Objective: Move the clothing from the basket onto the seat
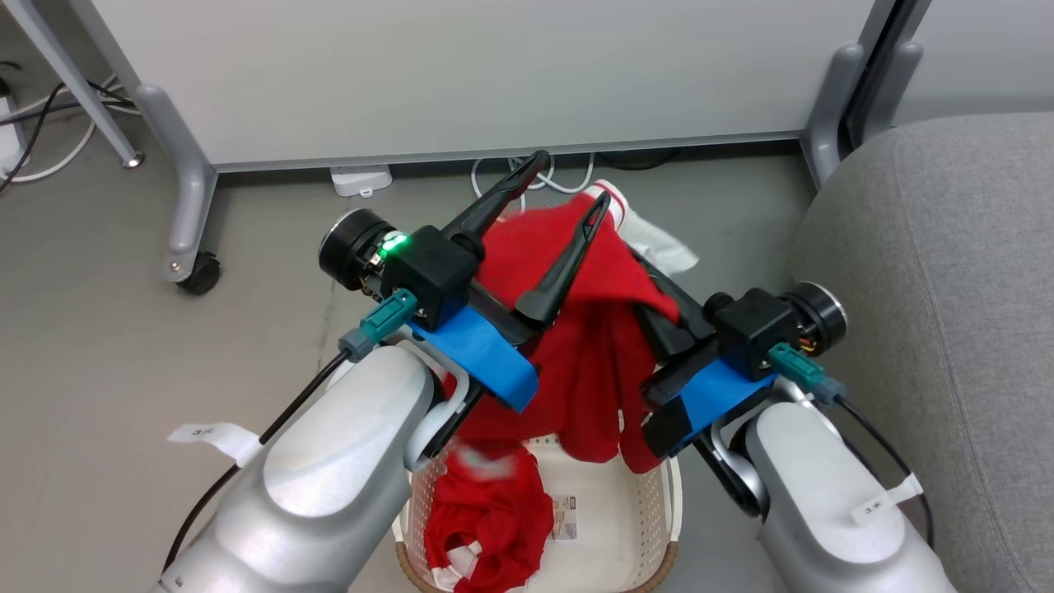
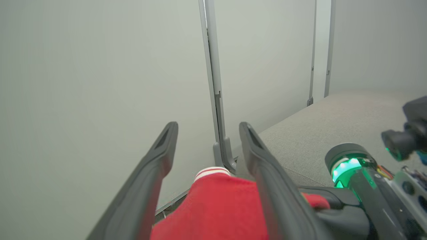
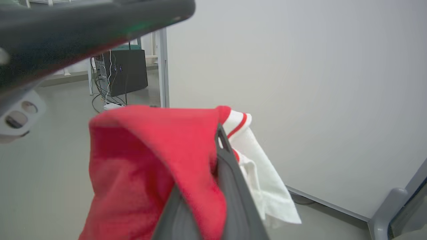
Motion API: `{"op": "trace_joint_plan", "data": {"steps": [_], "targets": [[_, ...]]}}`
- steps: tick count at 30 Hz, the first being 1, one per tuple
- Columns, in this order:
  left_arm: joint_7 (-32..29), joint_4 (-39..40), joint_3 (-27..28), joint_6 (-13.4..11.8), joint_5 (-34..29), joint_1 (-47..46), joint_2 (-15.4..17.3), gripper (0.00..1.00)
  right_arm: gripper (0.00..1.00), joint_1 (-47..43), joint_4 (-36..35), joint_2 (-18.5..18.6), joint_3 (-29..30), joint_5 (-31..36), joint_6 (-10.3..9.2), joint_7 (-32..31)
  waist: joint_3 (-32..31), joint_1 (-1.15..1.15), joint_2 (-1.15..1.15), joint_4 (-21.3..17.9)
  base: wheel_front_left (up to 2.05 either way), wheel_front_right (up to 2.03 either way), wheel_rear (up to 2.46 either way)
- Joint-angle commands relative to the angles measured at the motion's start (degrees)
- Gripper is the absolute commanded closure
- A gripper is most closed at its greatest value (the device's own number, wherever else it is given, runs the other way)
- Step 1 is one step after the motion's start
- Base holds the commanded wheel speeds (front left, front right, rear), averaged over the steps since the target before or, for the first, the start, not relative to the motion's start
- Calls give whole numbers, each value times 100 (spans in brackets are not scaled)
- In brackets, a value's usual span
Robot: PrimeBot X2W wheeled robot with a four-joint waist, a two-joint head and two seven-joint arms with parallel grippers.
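R pincer (image 3: 213, 146) clamped on red garment (image 1: 593, 329), hanging above basket (image 1: 626, 527); 2nd garment (image 1: 486, 511) lies inside. L pincer (image 1: 570, 177) fingers apart over it. Cloth looks light, floppy; best grip: bunched fold. Seat (image 1: 930, 288) to right.

grey floor and what stands on it
the smooth grey floor (image 1: 99, 346) carries the cream perforated basket (image 1: 659, 504) at the near edge, with the light grey seat (image 1: 930, 288) near it on the right. further back, a partition's grey foot (image 1: 185, 206) rests on a black caster (image 1: 200, 273), a second foot (image 1: 832, 107) stands by the seat's far corner, and a white power block (image 1: 361, 179) and loose cables (image 1: 49, 123) lie along the panel. a black computer case (image 3: 128, 71) stands on the floor too.
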State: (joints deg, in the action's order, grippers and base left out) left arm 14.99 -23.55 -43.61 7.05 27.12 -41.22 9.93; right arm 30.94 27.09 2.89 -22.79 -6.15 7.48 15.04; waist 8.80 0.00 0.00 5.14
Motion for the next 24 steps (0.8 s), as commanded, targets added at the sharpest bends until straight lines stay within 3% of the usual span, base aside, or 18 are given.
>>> {"op": "trace_joint_plan", "data": {"steps": [1,10,24], "targets": [[27,35,35,-49,-36,46,11,0,100,-83,-55,-1,117,-24,3,22,27,0,0,3,0,0,0],[23,109,122,-108,-129,159,61,0,100,-213,-196,0,451,15,3,22,174,0,0,-196,0,0,0],[24,166,-35,-66,-296,251,90,0,100,-457,-738,0,1175,151,3,22,416,0,0,-1028,0,0,0]]}}
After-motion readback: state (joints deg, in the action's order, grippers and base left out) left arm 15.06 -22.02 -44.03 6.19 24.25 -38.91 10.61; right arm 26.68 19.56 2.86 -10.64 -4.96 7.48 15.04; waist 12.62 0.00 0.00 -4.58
